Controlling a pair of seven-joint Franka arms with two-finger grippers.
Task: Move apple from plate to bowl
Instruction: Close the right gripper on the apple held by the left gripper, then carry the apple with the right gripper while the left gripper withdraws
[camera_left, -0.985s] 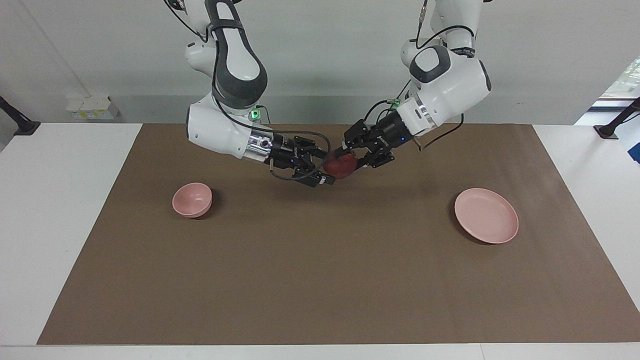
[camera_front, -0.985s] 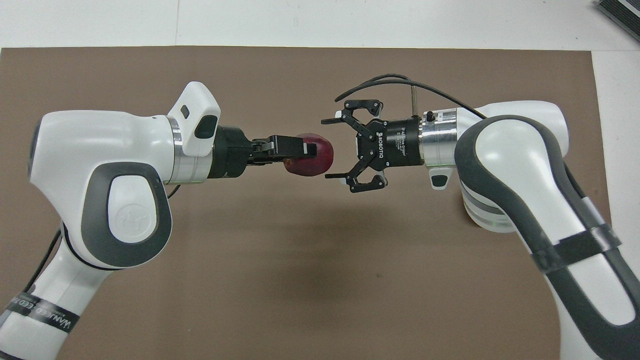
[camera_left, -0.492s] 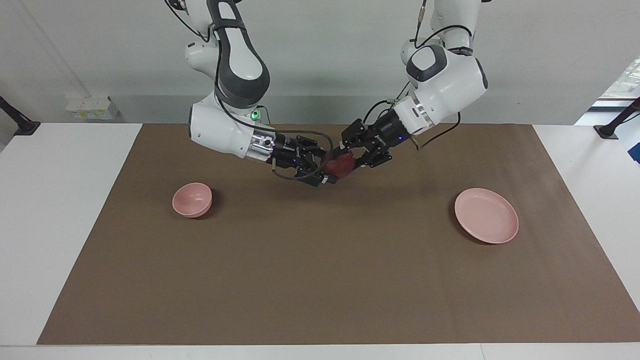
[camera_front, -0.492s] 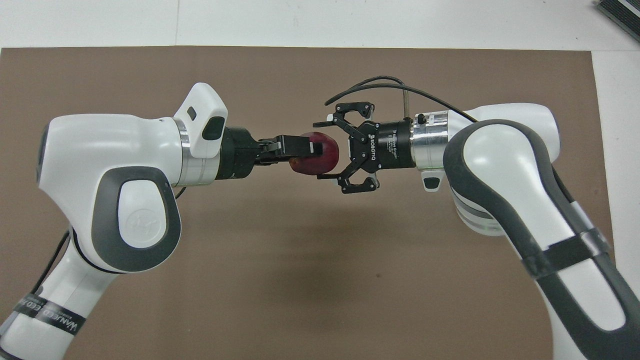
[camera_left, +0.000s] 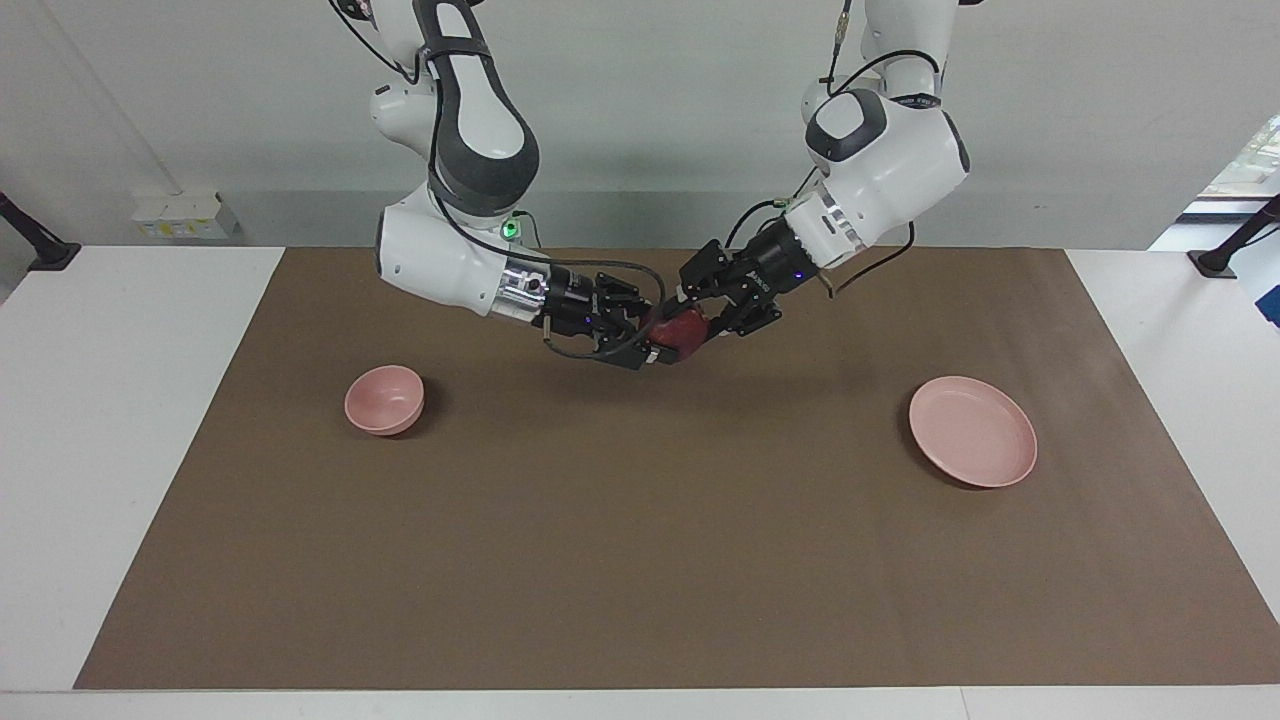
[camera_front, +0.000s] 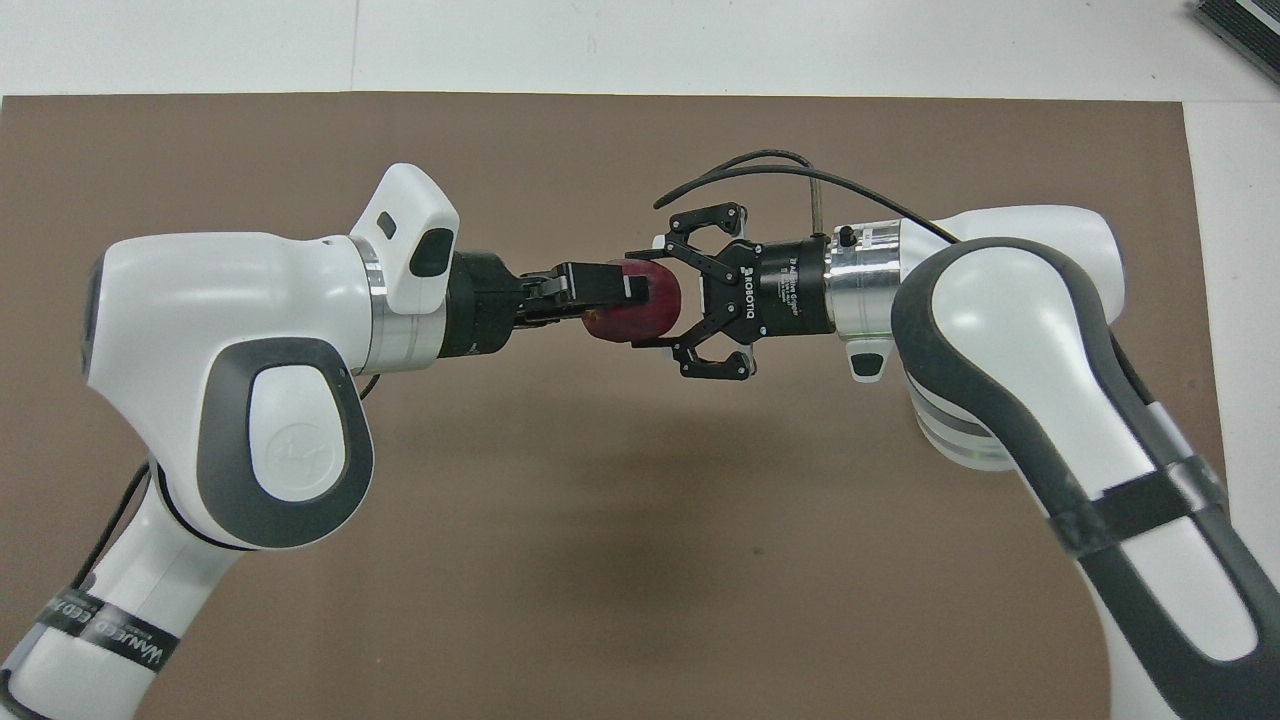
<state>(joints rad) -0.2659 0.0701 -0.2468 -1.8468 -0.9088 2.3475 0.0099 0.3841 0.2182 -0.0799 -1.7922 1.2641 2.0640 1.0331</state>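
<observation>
Both arms are reaching slantwise down toward mid-mat, near the robots' edge. The left gripper (camera_front: 625, 292) is loosening on the small dark red apple (camera_front: 645, 310) aloft; the right gripper (camera_front: 655, 295), marked "ROBOTIQ", is straddling it, fingers spread.

Robotics laboratory. Two white Franka arms stand at a white surface (camera_left: 130, 400) covered by a brown mat (camera_left: 660, 540), against a bare pale wall (camera_left: 650, 110). Beside the mat, clamp mounts (camera_left: 35, 245) grip the surface's edge near the wall.
</observation>
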